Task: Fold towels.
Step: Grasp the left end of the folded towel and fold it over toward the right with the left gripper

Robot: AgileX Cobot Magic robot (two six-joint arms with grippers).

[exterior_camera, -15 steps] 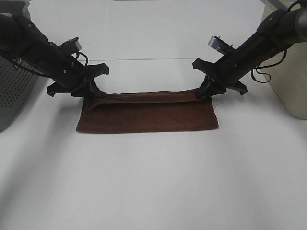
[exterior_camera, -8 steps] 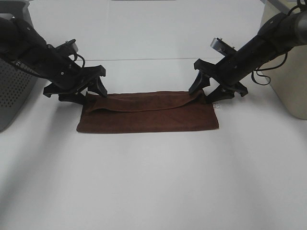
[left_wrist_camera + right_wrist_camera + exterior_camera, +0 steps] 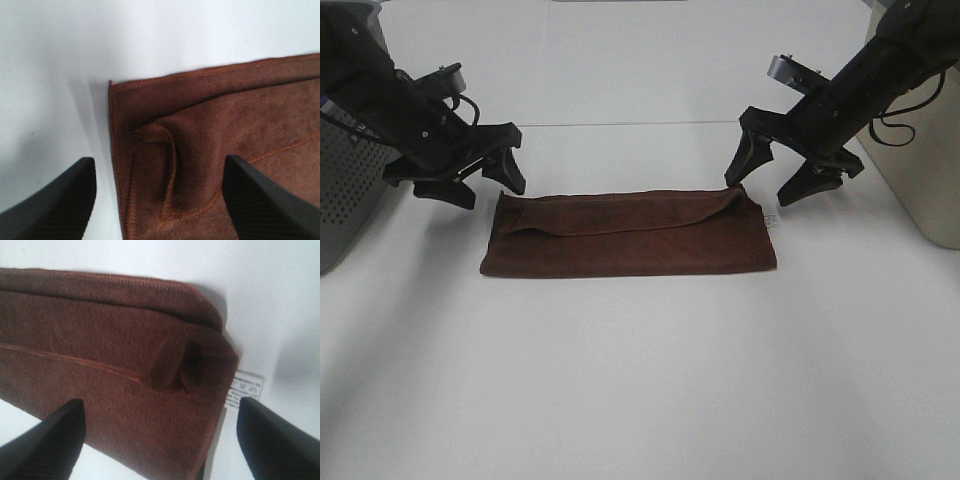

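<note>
The dark brown towel (image 3: 630, 234) lies folded in a long strip on the white table, its upper layer slightly askew along the far edge. A small white tag (image 3: 771, 217) sticks out at its far right corner. My left gripper (image 3: 478, 183) is open and empty, raised just beyond the towel's far left corner (image 3: 150, 135). My right gripper (image 3: 766, 186) is open and empty, raised above the far right corner (image 3: 200, 355). The tag (image 3: 245, 388) also shows in the right wrist view. Neither gripper touches the cloth.
A grey perforated basket (image 3: 345, 190) stands at the left edge. A beige bin (image 3: 925, 150) stands at the right edge. The white table (image 3: 640, 380) spreads wide in front of the towel.
Both grippers have let go of the towel's far corners, opened and lifted up and outward. The folded top layer has dropped onto the towel.
</note>
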